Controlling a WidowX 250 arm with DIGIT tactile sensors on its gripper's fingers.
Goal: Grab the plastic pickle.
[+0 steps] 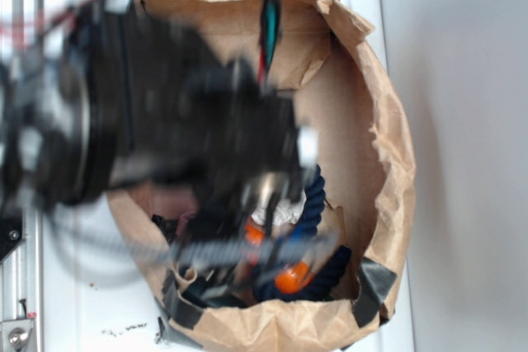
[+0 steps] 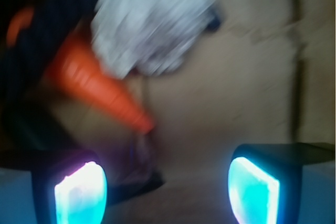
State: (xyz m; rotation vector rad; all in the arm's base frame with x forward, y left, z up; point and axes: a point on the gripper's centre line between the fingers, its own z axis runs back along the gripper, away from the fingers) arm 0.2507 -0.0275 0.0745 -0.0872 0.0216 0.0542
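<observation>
Between the gripper's (image 2: pixel 167 190) wide-spread, empty fingers (image 2: pixel 80 192) lies bare brown floor of the paper bag (image 1: pixel 388 138). Beyond, left of centre, an orange carrot (image 2: pixel 97 85) touches a white crumpled lump (image 2: pixel 152 22); navy rope (image 1: pixel 313 195) crowds the far-left wall. The pickle cannot be made out.

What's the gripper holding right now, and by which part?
Nothing. In the wrist view the gripper is open, with only bare brown paper between its fingers. The orange carrot lies ahead, untouched. No pickle is clearly visible.
</observation>
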